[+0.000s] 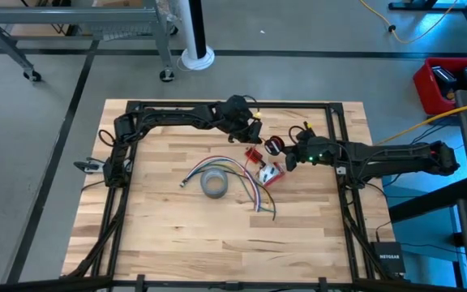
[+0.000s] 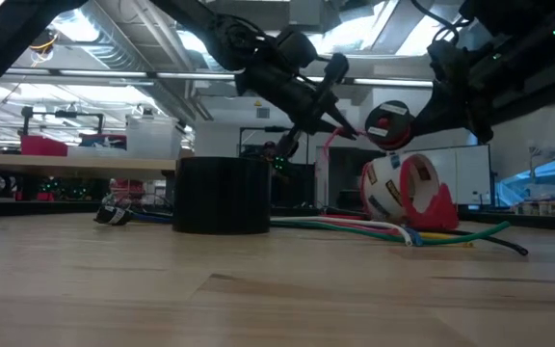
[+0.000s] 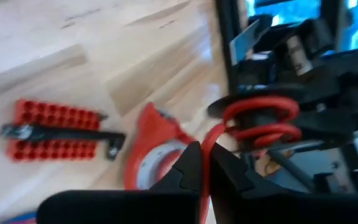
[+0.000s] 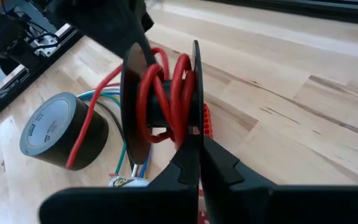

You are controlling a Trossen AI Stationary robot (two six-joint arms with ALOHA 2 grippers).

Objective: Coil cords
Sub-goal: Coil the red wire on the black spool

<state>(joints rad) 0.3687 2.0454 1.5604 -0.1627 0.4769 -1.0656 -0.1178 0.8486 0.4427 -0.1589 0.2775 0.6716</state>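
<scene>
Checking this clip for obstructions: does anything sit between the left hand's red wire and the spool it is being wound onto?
Nothing visible does. The left hand pinches the red wire, which runs straight to the black spool held by the right hand, above the table. The grey tape roll lies off to the side.

Text check: bottom-right of the high view, a small black box [image 1: 388,261] off the table edge carries white lettering, reads "NETGEAR". That's the only clear brand. Low view: the spool [image 2: 387,125] has a red-and-white label on its face, print too small to read. Same view, the white tape roll [image 2: 395,188] shows dark marks on its side, not legible. Right wrist view: the grey tape roll [image 4: 59,130] has a small dark printed patch on its top face, letters can't be made out. Nothing else readable.
</scene>
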